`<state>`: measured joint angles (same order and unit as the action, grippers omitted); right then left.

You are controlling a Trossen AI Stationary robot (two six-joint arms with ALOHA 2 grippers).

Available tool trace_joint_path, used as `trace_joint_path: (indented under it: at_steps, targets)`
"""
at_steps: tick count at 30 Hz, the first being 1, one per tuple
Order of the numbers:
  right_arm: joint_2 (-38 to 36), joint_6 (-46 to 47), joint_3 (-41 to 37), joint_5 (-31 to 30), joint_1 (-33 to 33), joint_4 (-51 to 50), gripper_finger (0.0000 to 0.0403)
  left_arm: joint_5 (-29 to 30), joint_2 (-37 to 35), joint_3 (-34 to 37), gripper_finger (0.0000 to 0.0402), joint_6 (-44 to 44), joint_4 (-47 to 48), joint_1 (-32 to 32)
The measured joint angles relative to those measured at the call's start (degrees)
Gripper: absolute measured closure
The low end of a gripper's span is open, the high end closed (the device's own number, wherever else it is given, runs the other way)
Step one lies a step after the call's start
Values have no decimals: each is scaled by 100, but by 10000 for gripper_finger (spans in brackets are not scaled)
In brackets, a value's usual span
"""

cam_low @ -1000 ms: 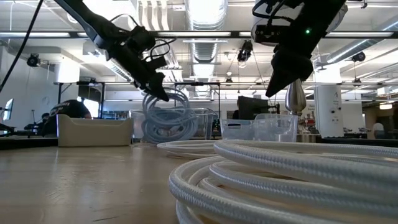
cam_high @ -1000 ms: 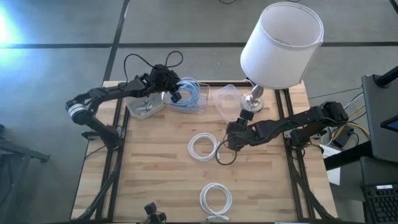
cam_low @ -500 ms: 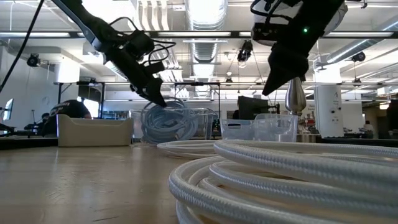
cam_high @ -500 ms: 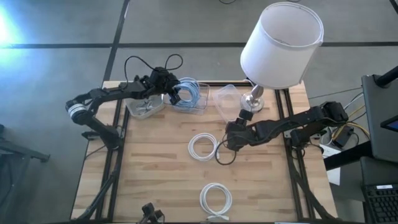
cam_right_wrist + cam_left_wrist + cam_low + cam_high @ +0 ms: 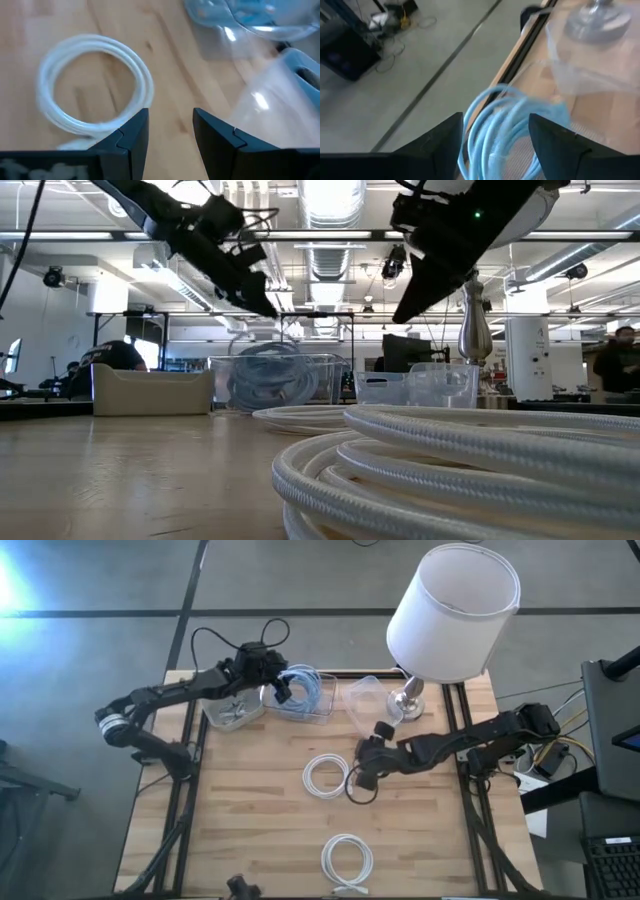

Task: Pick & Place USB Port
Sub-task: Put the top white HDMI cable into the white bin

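**Blue cable lies in the bin; white coil waits**

We see the left pincer [image 5: 281, 692] spread wide and empty above the clear plastic bin [image 5: 325, 708] at the table's [image 5: 240, 810] far edge, where the coiled light-blue USB cable [image 5: 305, 690] lies, seemingly just dropped. Our right pincer [image 5: 357, 780], parted and empty, hovers beside a coiled white cable [image 5: 326, 776] mid-table, likely the next pick. Another white coil [image 5: 347, 859] lies nearer.

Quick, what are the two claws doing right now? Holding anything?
Left gripper: open, empty, above the blue cable coil in its clear bin.
Right gripper: open, empty, beside a white cable coil.
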<state>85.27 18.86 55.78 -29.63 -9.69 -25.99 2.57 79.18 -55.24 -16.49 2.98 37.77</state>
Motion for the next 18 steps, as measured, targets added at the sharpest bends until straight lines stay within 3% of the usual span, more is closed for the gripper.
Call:
trace_joint_path:
  at_steps: [10, 18]
  targets:
    - [12, 66, -376, 404, 112, 1495, 252, -6, -527, 11, 173, 86, 219, -141]
    - [579, 524, -460, 484, 110, 1748, 257, -769, -788, 15, 174, 358, 372, -526]
